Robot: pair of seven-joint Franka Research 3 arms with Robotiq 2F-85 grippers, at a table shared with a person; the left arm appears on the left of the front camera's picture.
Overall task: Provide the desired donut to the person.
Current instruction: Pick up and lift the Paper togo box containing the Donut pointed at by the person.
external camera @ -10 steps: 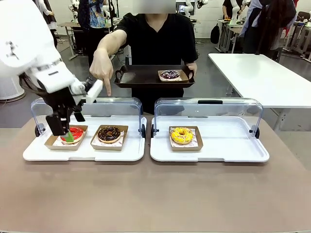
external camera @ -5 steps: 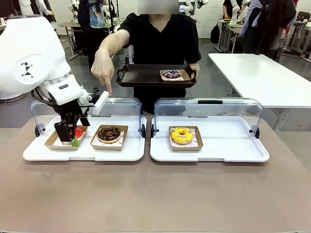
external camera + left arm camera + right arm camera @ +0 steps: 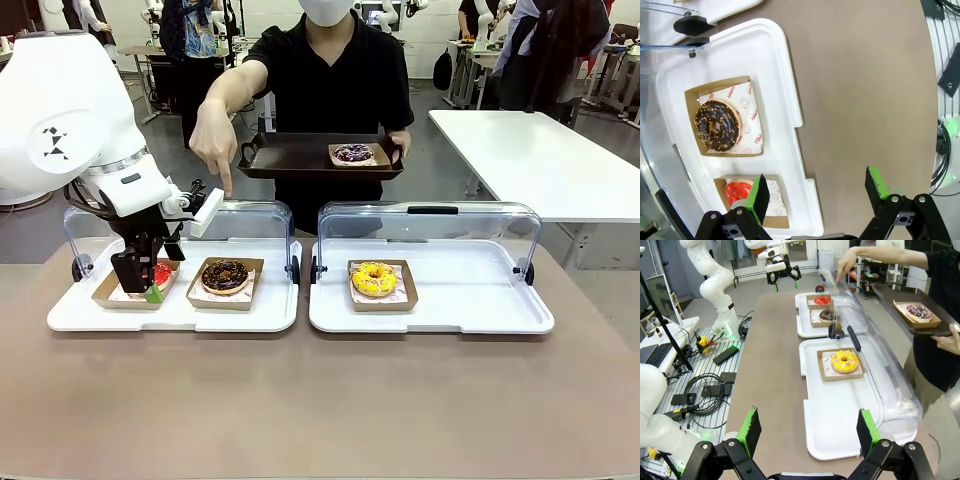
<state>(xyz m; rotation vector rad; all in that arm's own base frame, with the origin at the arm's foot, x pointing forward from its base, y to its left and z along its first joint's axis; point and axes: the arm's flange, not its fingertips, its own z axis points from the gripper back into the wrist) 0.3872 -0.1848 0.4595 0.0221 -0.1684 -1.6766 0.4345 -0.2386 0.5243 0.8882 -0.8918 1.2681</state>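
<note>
The person stands across the table, one hand pointing a finger down above the chocolate donut in the left white tray. The other hand holds a dark tray carrying a purple-iced donut. A red donut lies in its paper box left of the chocolate one. My left gripper hangs open just above the red donut. In the left wrist view the left gripper has one pad beside the red donut and the other over the table. My right gripper is open, well back from the yellow donut.
The yellow donut sits alone in the right white tray. Both trays have clear lids standing raised along their far sides. Bare brown table stretches in front of the trays. A white table stands at the back right.
My left gripper lowered slightly over the red donut, then held still. The person's pointing hand and dark tray have barely moved.
</note>
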